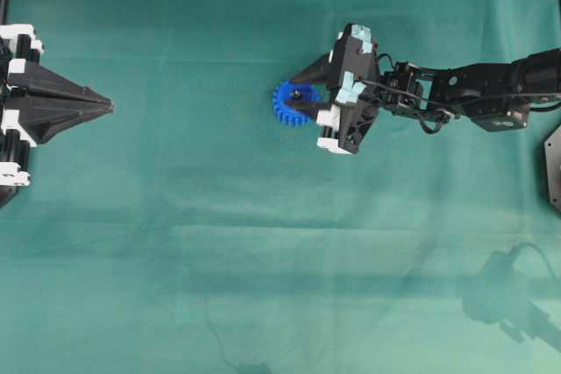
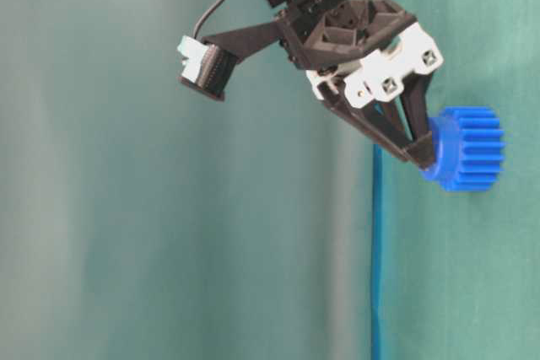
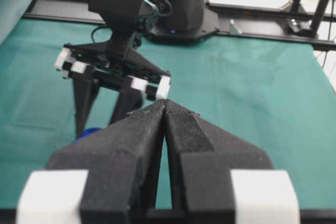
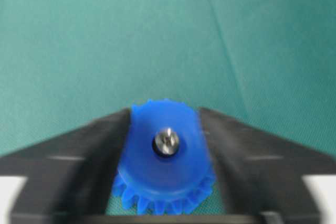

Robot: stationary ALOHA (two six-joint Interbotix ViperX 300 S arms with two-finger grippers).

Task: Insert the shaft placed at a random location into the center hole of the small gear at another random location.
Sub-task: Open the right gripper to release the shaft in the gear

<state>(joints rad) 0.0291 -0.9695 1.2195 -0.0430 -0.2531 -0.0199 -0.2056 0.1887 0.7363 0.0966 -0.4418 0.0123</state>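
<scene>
**Shaft seated upright in gear hub**

Blue gear [image 1: 291,104] lying flat on green tabletop [image 1: 219,243], a little right of centre in the overhead view, toothed rim down near the cloth and round hub on top. Shaft [image 4: 167,141] standing in the centre hole [image 4: 160,149], silvery end showing just above the hub face, dark ring of the hole around it. Long axis of the shaft vertical, pointing straight up from the tabletop; seen end-on from the right wrist view, so length not visible.

Right end effector [image 4: 165,129] reaching in from the right, tilted down toward the gear, black fingers [image 4: 79,156] spread to either side of the hub. Finger faces right beside the hub walls; cannot tell whether touching. No finger on the shaft.

Left end effector [image 1: 110,108] parked at the far left edge of the overhead view, well apart from the gear, pointing right, fingers [image 3: 131,145] pressed together with only a thin seam between the tips, nothing between them.
</scene>
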